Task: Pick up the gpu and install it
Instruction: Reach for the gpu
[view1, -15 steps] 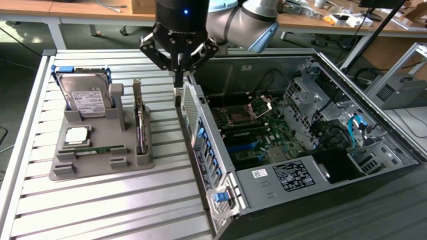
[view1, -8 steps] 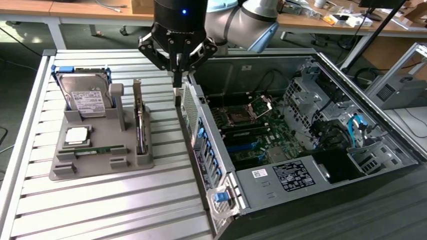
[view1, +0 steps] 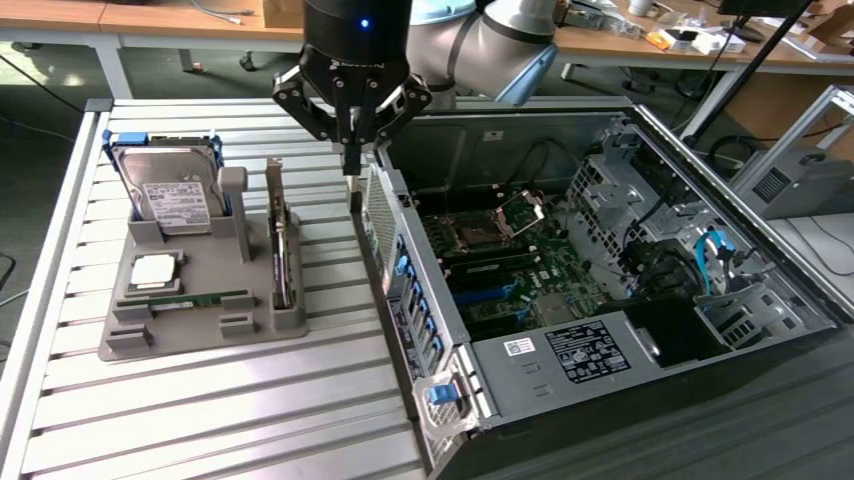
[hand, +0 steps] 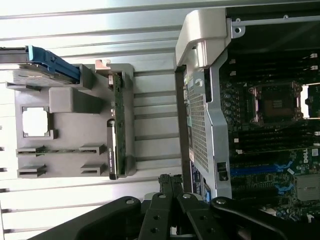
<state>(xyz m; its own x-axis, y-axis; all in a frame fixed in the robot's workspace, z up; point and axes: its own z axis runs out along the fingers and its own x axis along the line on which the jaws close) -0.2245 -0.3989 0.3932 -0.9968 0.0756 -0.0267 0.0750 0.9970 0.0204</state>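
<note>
my pincer is closed, fingertips pressed together with nothing between them. in the exterior view it hangs above the strip of slatted table between the grey holder and the back edge of the open computer case, close to the case's perforated rear wall.

the gpu is apart from me, in the holder. it stands on its long edge in the slot on the side of the holder nearest the case, not lying flat. its long axis runs from the far end of the holder to the near end in the exterior view, roughly parallel to the case's rear wall. a pale metal strip rises at its far end, the end toward the hard drive.

from my wrist i see the gpu edge-on, a thin green and black line along the holder's edge, with my closed tips off past one end of it, nearer the case.

the memory stick lies across the holder beside the card.
</note>
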